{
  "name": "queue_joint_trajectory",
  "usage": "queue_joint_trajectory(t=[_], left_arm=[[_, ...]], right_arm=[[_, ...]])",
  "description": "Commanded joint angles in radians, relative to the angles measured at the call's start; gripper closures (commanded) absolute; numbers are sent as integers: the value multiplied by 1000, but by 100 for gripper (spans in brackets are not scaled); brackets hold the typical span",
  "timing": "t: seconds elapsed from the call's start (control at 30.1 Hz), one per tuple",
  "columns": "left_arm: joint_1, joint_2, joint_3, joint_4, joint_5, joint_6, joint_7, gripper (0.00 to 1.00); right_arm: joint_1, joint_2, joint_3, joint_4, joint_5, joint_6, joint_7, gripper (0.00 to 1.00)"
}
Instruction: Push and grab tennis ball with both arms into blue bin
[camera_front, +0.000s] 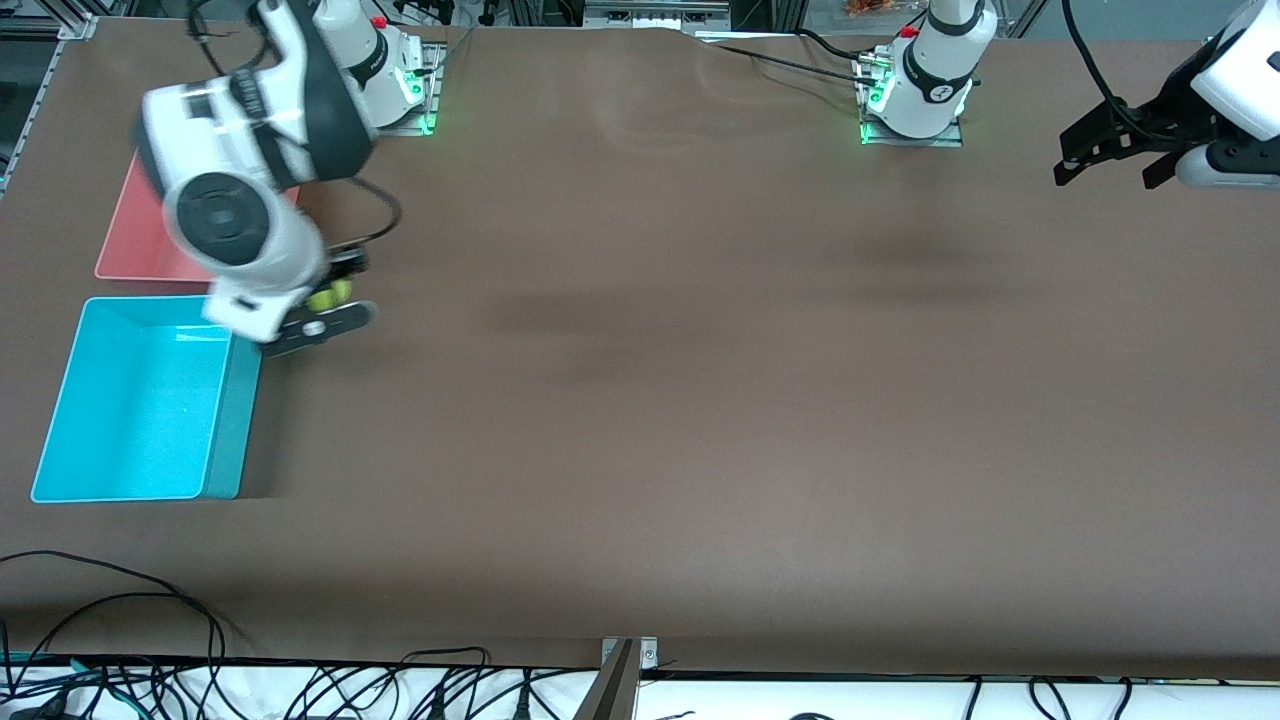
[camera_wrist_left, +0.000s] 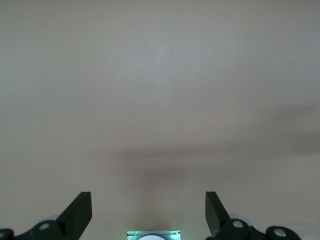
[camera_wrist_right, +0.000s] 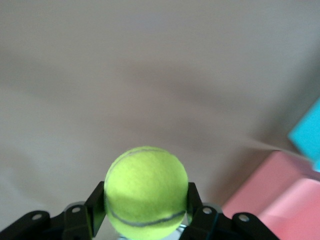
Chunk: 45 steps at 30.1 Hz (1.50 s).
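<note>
Balls: one small fuzzy yellow-green tennis ball, with a dark seam line curving over its surface.
Bins: two; one bright cyan-blue rectangular plastic bin with plain walls, and one deep pink-red plastic bin, both at the right arm's end of the brown bench; the blue bin lay nearer to the front camera than the pink-red one.
Arms: two white jointed arms, each on a green-lit base along the top of the front view.
Right arm pose: it folded down from its base, its wrist hung just above the bench beside the blue bin's upper corner, tipped toward the bench.
Right gripper: its jaws were pressed onto the tennis ball from two sides, one black pad against each flank of the ball.
Ball position: pinched in the right gripper, over bare bench just beside the blue bin and the pink-red bin, not inside either.
Left arm pose: it waited raised over the left arm's end of the bench, well apart from both bins.
Left gripper: its jaws were spread wide over bare bench, with nothing between them.
</note>
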Motion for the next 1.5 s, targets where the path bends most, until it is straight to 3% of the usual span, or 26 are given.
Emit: queue_joint_trajectory(t=[0.0, 0.37, 0.53, 0.8, 1.46], left_arm=[[-1, 3, -6, 8, -27, -1, -14, 0], [-15, 20, -17, 27, -7, -4, -8, 0], [-13, 20, -18, 27, -5, -4, -2, 0], [-15, 23, -18, 51, 6, -4, -10, 0], [-6, 109, -14, 134, 6, 1, -10, 0]], right_arm=[[7, 3, -85, 34, -55, 20, -125, 69], [-13, 32, -280, -6, -40, 159, -373, 69], [-101, 36, -283, -77, -37, 278, -461, 69], [-223, 103, -283, -124, 93, 399, -641, 69], [-401, 295, -282, -117, 345, 457, -916, 69]])
